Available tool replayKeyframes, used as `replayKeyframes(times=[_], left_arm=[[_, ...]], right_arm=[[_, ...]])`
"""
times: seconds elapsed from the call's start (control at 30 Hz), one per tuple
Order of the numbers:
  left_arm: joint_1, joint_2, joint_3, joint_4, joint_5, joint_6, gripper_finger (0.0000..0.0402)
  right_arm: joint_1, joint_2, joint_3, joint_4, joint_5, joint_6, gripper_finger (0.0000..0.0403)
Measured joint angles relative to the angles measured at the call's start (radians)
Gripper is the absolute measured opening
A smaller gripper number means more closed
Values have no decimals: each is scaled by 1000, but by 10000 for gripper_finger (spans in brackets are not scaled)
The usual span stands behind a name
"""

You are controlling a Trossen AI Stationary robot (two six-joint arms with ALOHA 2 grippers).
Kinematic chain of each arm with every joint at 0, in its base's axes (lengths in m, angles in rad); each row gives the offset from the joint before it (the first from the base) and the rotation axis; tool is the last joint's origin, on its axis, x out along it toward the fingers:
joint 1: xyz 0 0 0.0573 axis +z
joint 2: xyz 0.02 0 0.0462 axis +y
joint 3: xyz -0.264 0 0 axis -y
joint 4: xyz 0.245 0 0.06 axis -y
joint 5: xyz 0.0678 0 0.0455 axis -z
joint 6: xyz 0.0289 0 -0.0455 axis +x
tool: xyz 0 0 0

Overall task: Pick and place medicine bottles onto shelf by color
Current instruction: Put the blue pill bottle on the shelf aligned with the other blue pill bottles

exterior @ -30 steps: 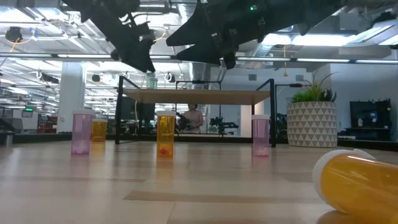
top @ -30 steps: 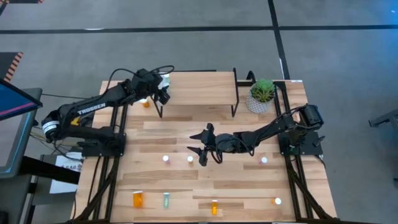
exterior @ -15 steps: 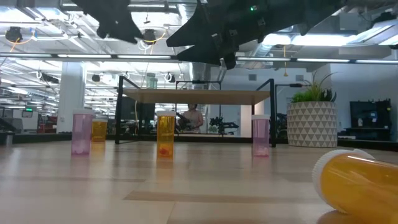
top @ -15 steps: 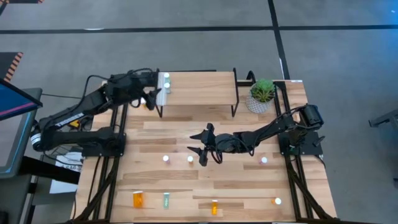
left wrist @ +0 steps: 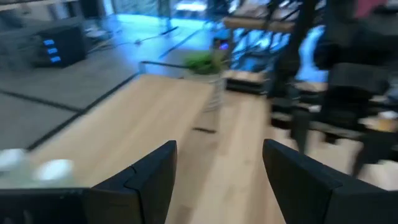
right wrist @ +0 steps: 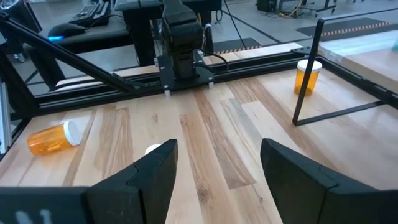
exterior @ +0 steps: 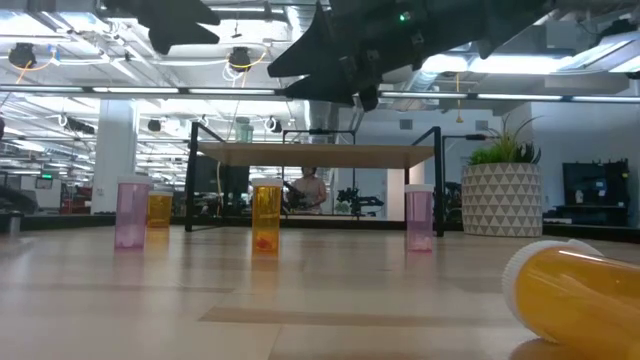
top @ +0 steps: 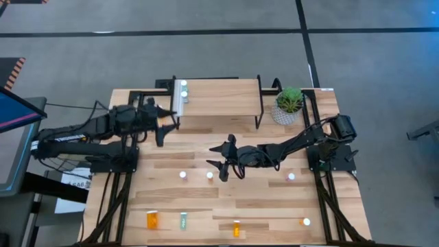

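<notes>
While empty and spread, left hand [top: 162, 125] beside shelf [top: 226, 96] edge, right hand [top: 218, 156] mid-table.

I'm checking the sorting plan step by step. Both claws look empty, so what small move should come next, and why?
Probably the right claw, open and empty above the table's middle, should lower onto the white-capped bottle standing just beside it. The shelf holds only two bottles at its left end, and the left claw, also open and empty, sits off the shelf's left edge, farther from the loose bottles.
</notes>
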Motion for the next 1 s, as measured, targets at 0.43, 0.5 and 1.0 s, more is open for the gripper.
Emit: replayKeyframes(times=[0.43, 0.5, 1.0], left_arm=[[-263, -61, -171, 279, -6, -2, 226], [-291, -51, -171, 296, -6, 11, 226], [-461, -16, -164, 325, -26, 17, 226]], right_arm=[[3, 0, 51, -33, 0, -55, 255], [12, 0, 65, -51, 0, -77, 255], [100, -18, 279, -504, -1, -84, 255]])
